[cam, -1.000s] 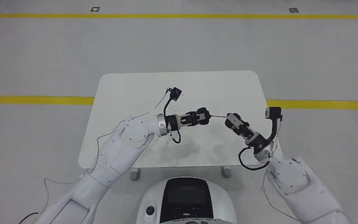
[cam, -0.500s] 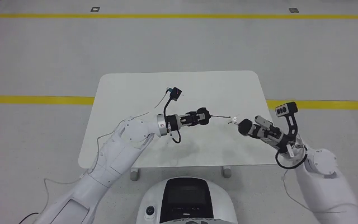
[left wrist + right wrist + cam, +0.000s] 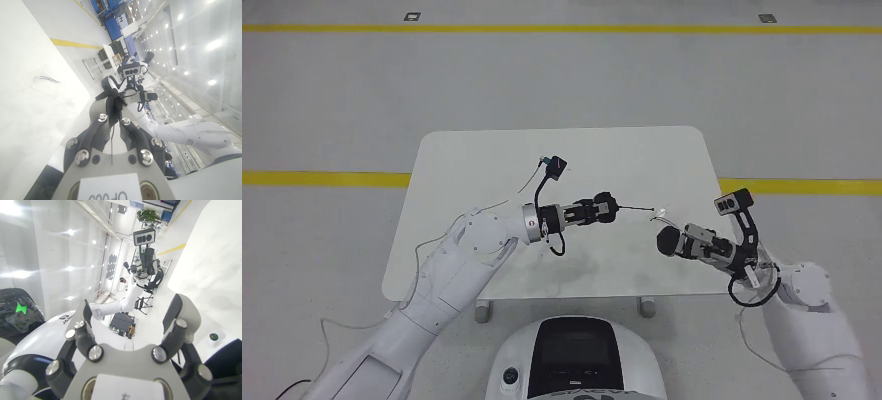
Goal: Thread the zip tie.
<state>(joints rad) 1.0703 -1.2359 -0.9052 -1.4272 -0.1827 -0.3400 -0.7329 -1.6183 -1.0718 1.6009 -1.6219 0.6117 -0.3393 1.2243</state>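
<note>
My left gripper (image 3: 608,207) hovers over the middle of the white table (image 3: 472,180), shut on a thin black zip tie (image 3: 634,208) that sticks out to the right. In the left wrist view the tie's strand (image 3: 112,144) runs back between the closed fingers of the left gripper (image 3: 114,106). My right gripper (image 3: 667,240) hangs near the table's front right edge, apart from the tie's tip and pointing at the left arm. In the right wrist view the right gripper (image 3: 130,311) stands open, nothing between its pads.
A small clear bag (image 3: 660,213) lies on the table just past the tie's tip; the left wrist view shows thin black ties in this bag (image 3: 47,78). The table's right edge (image 3: 712,180) is close to the right arm.
The right gripper, at the tie's tip a second ago, has pulled away toward the front right of the table. The clear bag now shows where it was. The left arm has held still.
</note>
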